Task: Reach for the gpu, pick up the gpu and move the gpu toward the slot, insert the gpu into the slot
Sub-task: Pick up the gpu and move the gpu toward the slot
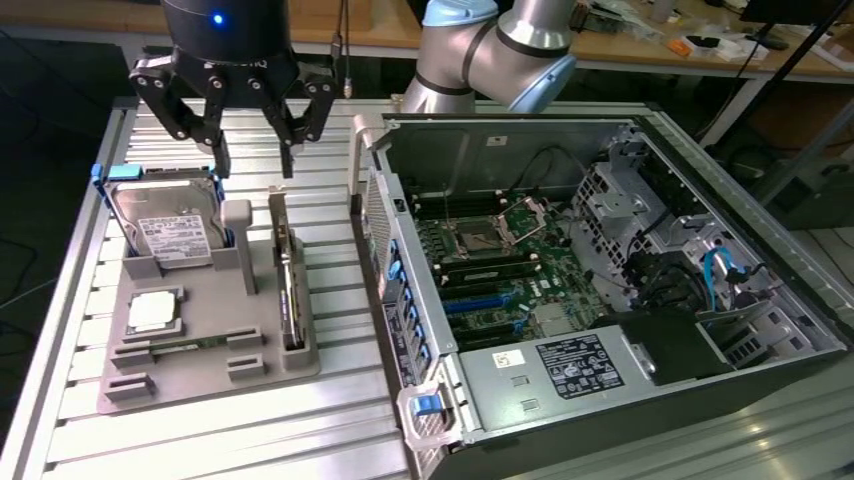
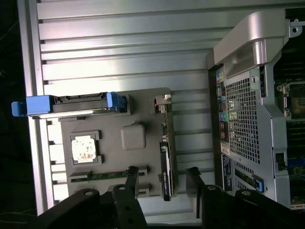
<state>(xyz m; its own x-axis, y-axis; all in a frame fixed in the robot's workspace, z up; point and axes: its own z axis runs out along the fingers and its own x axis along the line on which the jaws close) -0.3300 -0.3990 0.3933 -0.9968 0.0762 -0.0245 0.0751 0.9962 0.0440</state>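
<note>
Reach step in hand. The black two-fingered pincer [image 1: 254, 170] is hanging spread and empty above the far end of the grey moulded fixture block [image 1: 200, 345], well clear of the parts in it.

The gpu [image 1: 284, 275], a long thin dark-grey circuit card with a silvery end bracket, is standing on its long edge in a groove. The groove is running along the block's side nearest the open black computer tower [image 1: 601, 200]. The block is sitting on the slatted aluminium worktop [image 1: 267, 425], toward its edge at the exterior view's left.

The slot [image 1: 478, 301], a narrow bright-blue connector strip on the green motherboard [image 1: 541, 255], is lying inside the tower, well apart from the gpu.

In the wrist view the pincer [image 2: 162, 171] is lining up over the gpu [image 2: 165, 160], one finger showing on each side of it.

Judging how to do this well:
- I am wanting the fingers wide and centred across the card's thickness.
- The approach should be straight down, so neither finger is catching the raised grey post [image 1: 238, 235] just beside the card or the boxy silver hard drive [image 1: 167, 235] beyond it.
- I am aiming for the card's bare upper edge near mid-length, away from the bracket.
- I am planning to stop short of the groove walls.
</note>
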